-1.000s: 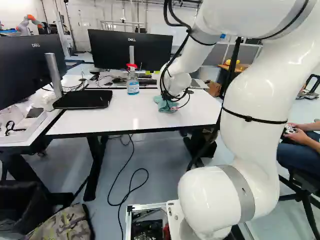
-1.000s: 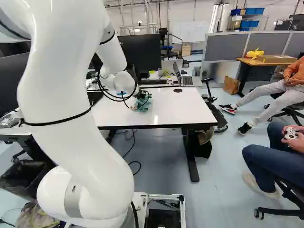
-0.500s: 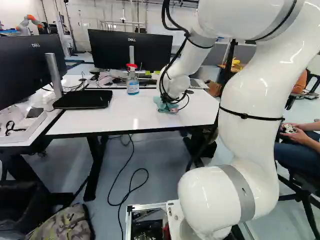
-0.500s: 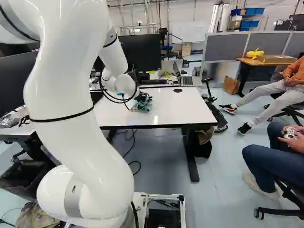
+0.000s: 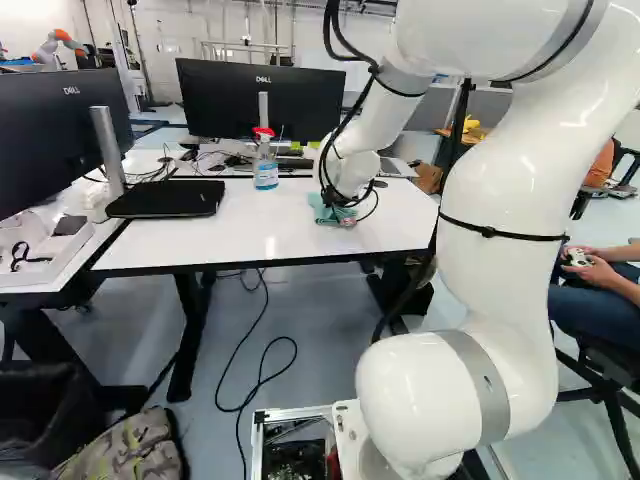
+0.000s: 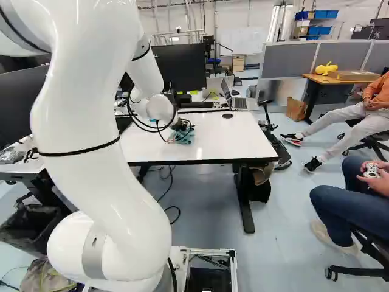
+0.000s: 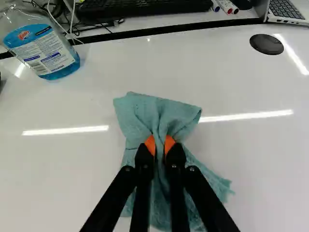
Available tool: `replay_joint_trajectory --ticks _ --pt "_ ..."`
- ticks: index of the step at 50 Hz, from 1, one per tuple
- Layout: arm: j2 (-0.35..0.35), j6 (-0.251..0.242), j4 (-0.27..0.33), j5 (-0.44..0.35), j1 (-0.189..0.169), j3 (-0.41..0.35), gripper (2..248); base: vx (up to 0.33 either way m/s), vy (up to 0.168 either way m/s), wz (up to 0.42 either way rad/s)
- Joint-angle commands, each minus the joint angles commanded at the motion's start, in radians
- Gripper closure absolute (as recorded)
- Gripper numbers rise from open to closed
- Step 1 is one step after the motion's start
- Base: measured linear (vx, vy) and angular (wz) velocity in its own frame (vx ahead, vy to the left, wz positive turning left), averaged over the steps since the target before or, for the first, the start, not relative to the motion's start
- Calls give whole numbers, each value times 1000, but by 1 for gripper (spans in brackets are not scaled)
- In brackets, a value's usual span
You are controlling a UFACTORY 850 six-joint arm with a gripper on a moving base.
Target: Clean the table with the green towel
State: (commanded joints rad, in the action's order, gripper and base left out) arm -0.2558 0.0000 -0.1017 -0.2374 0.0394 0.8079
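The gripper point(image 7: 160, 151) pinches the green towel point(image 7: 159, 113) in a bunched fold, fingers nearly closed, on the white table point(image 7: 63, 169); pressing too lightly while sweeping could leave its loose edges skimming over dirt

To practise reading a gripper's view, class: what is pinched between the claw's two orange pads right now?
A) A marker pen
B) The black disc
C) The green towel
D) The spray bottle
C: the green towel is bunched up between the claw's two pads.
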Motion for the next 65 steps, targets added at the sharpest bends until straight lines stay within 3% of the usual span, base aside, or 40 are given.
replay_joint_trajectory --ticks 27,46,65 --pt "-3 0 0 2 -2 3 209 0 0 0" --pt "-29 0 0 2 -48 35 209 0 0 0" --pt "34 0 0 2 -58 -40 209 0 0 0"
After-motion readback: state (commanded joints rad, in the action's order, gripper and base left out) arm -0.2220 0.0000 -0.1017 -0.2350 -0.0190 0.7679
